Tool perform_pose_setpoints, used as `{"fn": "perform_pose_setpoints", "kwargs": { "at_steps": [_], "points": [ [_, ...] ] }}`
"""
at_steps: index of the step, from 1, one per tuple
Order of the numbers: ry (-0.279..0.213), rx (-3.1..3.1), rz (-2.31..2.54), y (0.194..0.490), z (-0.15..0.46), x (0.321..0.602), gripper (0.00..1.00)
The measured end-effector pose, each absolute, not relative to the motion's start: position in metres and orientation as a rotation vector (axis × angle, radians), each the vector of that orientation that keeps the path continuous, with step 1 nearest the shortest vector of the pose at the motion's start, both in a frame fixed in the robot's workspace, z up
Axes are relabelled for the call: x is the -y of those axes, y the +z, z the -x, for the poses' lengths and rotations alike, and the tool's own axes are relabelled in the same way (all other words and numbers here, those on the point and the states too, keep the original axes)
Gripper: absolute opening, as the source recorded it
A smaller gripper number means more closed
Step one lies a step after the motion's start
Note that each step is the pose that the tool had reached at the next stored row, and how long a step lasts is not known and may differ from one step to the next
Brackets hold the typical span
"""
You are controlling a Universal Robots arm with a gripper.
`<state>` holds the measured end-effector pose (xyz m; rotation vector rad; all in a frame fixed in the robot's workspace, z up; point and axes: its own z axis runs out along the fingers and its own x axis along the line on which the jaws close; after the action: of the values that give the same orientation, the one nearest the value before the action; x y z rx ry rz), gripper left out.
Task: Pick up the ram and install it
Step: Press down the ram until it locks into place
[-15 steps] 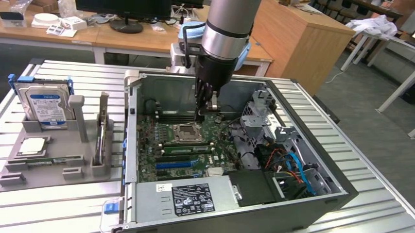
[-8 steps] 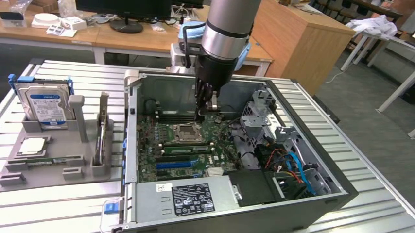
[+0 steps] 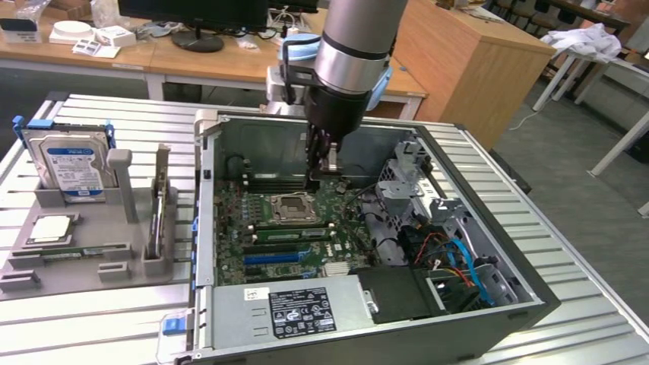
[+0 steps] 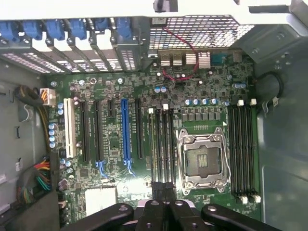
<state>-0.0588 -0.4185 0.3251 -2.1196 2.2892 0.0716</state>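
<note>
My gripper (image 3: 327, 172) hangs inside the open computer case (image 3: 208, 228), well above the motherboard (image 4: 115, 144) and in front of the empty processor socket (image 3: 294, 205). Its fingers are shut together with nothing between them. In the wrist view the gripper (image 4: 163, 199) is over the end of the black memory slots (image 4: 161, 144) beside the socket (image 4: 202, 161). A green ram stick (image 3: 71, 251) stands on its long edge in the front of the grey holder (image 3: 102, 228), far from the gripper toward the exterior view's left. A second thin stick (image 3: 159, 205) stands edge-on in the same holder.
The holder also carries a hard drive (image 3: 66, 163) and a square silver processor chip (image 3: 51, 228). Inside the case are the power supply (image 3: 304, 308), a metal drive cage (image 3: 406, 179) and coloured cables (image 3: 457, 258). Desks with a monitor stand behind the ribbed metal table (image 3: 91, 319).
</note>
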Motion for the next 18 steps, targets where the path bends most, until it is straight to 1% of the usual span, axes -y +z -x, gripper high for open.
{"fn": "perform_pose_setpoints", "kwargs": {
  "at_steps": [18],
  "points": [
    [0.068, -2.479, 1.887, 0.3247, 0.0607, 0.4185, 0.11]
  ]
}}
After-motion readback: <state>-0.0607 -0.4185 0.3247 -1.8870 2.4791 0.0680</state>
